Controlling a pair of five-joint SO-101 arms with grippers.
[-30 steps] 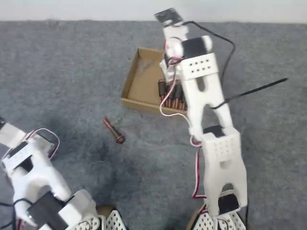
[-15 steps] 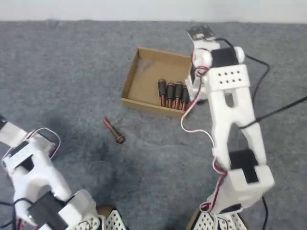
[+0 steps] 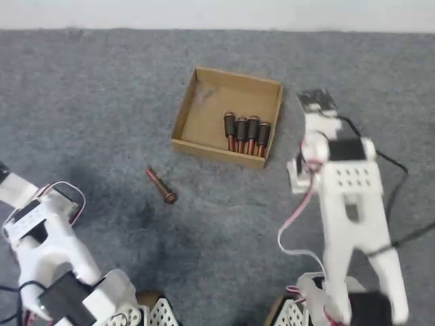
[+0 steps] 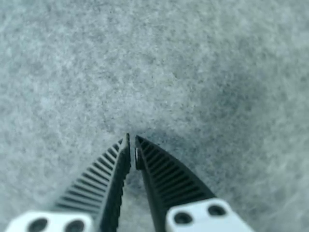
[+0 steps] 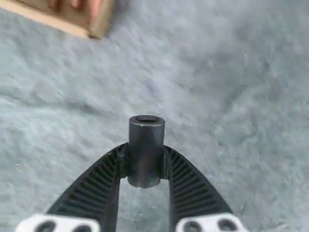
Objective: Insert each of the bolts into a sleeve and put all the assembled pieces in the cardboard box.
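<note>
**Grey felt table, two white arms, bolt-and-sleeve lot**

Obscured or cut off: from above, the right arm (image 3: 350, 217) covers its own claw and load with its white housing. The left arm (image 3: 47, 251) is clipped by the frame's lower left corner. In the right wrist view one corner of the cardboard box (image 5: 99, 21) is cut by the frame edge, and its contents are too blurred to count.

Surface and room: grey, felt-like covering across the whole table (image 3: 102, 88), with a pale strip of wall (image 3: 204, 13) along the far edge.

High view: the box (image 3: 204, 102) stands open at centre. Four assembled pieces (image 3: 245, 134) lie side by side against its near right wall. One loose bolt (image 3: 160, 185) lies on the felt, near the box's front left corner and apart from it.

Right wrist view: the right claw (image 5: 145, 150) clamps a dark sleeve (image 5: 146, 140) upright, open bore upward, above bare felt beside the box.

Left wrist view: the left claw (image 4: 132, 140) is closed, tips nearly meeting with nothing between, over bare felt.
</note>
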